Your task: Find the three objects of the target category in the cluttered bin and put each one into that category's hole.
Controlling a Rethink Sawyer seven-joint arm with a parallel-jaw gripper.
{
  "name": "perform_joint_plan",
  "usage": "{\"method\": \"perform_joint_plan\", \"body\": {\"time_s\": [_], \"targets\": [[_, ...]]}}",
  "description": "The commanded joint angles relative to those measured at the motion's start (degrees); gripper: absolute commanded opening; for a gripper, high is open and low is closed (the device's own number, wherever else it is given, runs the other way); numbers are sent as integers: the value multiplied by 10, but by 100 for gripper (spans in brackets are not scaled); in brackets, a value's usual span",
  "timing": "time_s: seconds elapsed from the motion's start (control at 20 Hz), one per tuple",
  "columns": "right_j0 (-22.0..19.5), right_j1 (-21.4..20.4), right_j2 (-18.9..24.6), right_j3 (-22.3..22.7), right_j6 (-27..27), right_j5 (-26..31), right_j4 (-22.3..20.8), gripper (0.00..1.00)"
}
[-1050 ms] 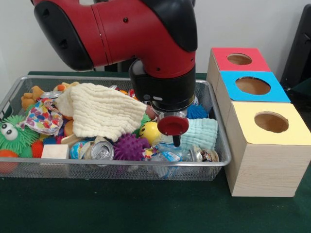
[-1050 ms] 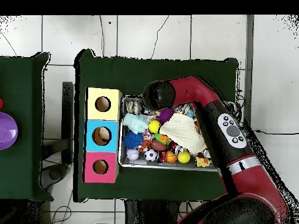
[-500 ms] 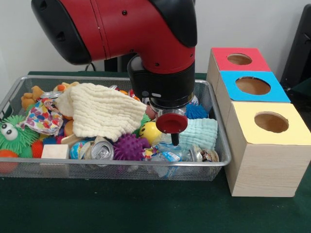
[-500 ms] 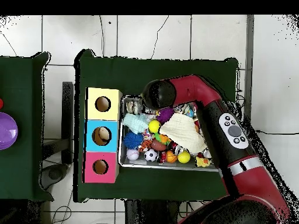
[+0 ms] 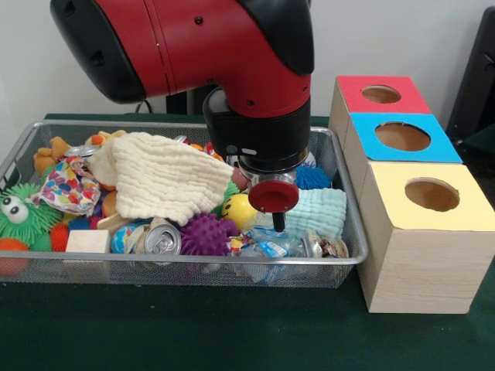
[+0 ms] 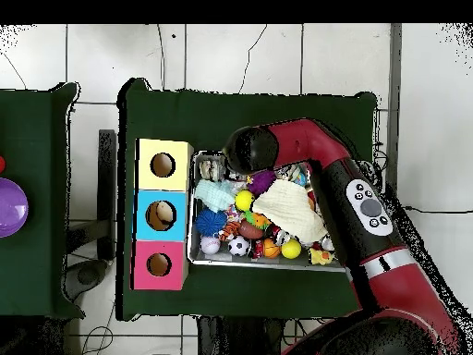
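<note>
My gripper (image 5: 279, 222) hangs low in the wire bin (image 5: 349, 202), under the red and black wrist (image 5: 259, 124). It sits just above a crushed plastic bottle (image 5: 267, 249), between a yellow smiley ball (image 5: 237, 209) and a mint cloth (image 5: 319, 210). Whether it holds anything does not show. A purple spiky ball (image 5: 204, 233) and a drinks can (image 5: 162, 240) lie to its left. In the overhead view the arm's head (image 6: 249, 149) covers the gripper at the bin's upper left part. Three boxes stand beside the bin, with yellow (image 5: 430, 195), blue (image 5: 402, 137) and red (image 5: 380, 94) tops, one hole each.
A large cream cloth (image 5: 162, 174) covers the bin's middle. A patterned cloth (image 5: 66, 187), a green spiky toy (image 5: 22, 215), a wooden block (image 5: 87, 241) and a plush toy (image 5: 51, 151) fill the left end. A blue spiky ball (image 5: 315, 178) lies behind the mint cloth.
The wrist has risen slightly and edged a little left over the first half second, then held still. The bin's contents have not moved.
</note>
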Motion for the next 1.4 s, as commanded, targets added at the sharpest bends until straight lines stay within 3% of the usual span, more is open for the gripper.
{"method": "perform_joint_plan", "body": {"time_s": [0.05, 0.45, 0.7, 1.05, 1.4], "targets": [[8, 20, -49, 1, -23, -4, -18, 0], [9, 41, -52, -19, -29, -30, -27, 0], [5, 35, -49, -15, -20, -54, -26, 0], [3, 33, -38, -18, -58, -69, -31, 0], [-8, 31, -33, -11, -47, -81, -13, 0]]}}
